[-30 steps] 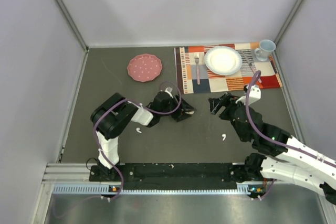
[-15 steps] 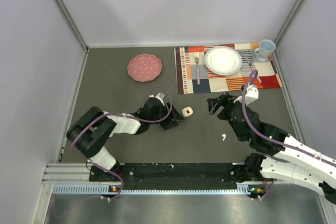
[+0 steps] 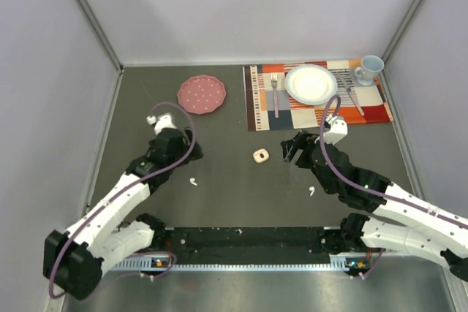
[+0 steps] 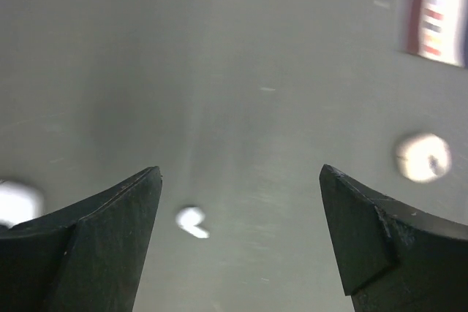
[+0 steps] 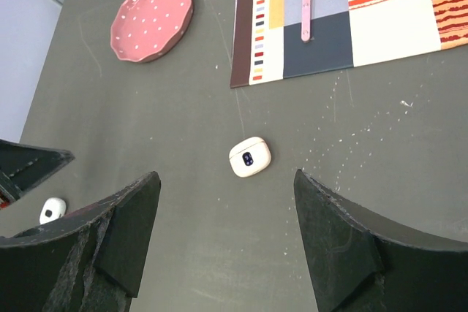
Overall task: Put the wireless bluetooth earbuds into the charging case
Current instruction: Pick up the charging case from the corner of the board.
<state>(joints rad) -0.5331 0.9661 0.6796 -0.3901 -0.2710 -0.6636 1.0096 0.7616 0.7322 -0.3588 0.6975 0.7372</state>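
The white charging case (image 3: pixel 259 156) lies closed on the dark table, free of both grippers. In the right wrist view the case (image 5: pixel 250 157) sits just ahead of my open right gripper (image 5: pixel 226 176), which is beside it to the right in the top view (image 3: pixel 291 148). One white earbud (image 3: pixel 193 181) lies left of the case, and another earbud (image 3: pixel 311 191) lies near the right arm. My left gripper (image 3: pixel 187 150) hangs wide open above the table. Its view shows an earbud (image 4: pixel 191 222) between the open fingers' line and the blurred case (image 4: pixel 423 157) to the right.
A pink dotted plate (image 3: pixel 201 94) sits at the back. A patterned placemat (image 3: pixel 259 100) carries a white plate (image 3: pixel 311 83), a fork (image 3: pixel 275 93) and a blue mug (image 3: pixel 370 69). A small white object (image 5: pixel 51 210) lies by the left gripper's finger.
My left gripper let go of the charging case, opened wide and swung back to the left. The case stays on the table. The right gripper edged closer to the case.
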